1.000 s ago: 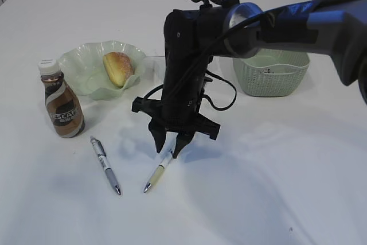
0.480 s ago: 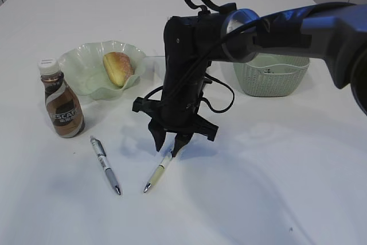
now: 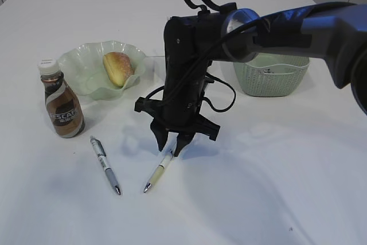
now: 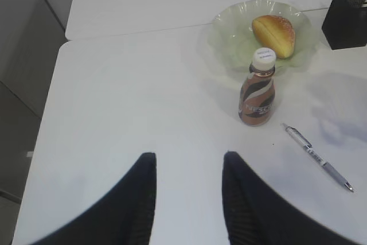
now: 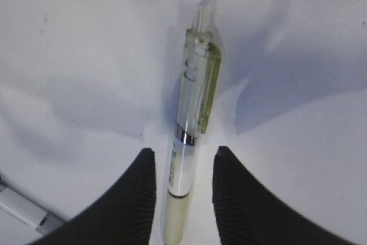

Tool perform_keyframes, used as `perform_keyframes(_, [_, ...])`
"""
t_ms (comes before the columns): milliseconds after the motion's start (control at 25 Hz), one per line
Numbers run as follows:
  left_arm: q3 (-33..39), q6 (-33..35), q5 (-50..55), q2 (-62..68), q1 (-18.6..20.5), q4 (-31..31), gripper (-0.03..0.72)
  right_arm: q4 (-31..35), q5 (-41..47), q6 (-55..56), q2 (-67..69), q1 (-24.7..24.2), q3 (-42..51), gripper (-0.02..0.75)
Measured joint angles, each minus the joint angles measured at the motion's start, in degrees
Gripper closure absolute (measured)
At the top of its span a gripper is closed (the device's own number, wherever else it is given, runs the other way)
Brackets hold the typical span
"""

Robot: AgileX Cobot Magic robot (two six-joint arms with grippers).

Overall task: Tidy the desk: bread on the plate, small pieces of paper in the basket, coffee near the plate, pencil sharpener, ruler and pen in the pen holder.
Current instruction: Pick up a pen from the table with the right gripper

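My right gripper (image 3: pixel 170 143) points down at the desk (image 3: pixel 275 164) and is open. Its jaws straddle the upper end of a cream and clear pen (image 3: pixel 158 171) (image 5: pixel 192 101), with a gap on each side. A second, grey pen (image 3: pixel 106 165) lies to its left. The bread (image 3: pixel 117 67) sits in the plate (image 3: pixel 74 55), and the coffee (image 3: pixel 62 107) stands in front of the plate. The basket (image 3: pixel 269 78) is at the back right. The black pen holder (image 4: pixel 346 20) shows only in the left wrist view. My left gripper (image 4: pixel 188 156) hangs open and empty above bare desk. I cannot make out the ruler, the pencil sharpener or the paper.
The right arm (image 3: pixel 189 67) reaches across the middle of the exterior view and hides what is behind it. The desk's left edge (image 4: pixel 54 84) is near my left gripper.
The right arm has shifted slightly, and its gripper has stayed over the cream pen's upper end. Nothing on the desk has moved.
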Motion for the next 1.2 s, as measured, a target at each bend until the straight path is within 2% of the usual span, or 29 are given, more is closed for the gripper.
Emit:
perform_keyframes(800, [0.00,0.00,0.12,0.00,0.00,0.47,0.420,2.18,0.74,0.18,2.94,1.43,-0.21,0.458])
perform_keyframes(1200, [0.00,0.00,0.23,0.00,0.00,0.55,0.420,0.35,0.83,0.23,2.94,1.43,-0.34,0.458])
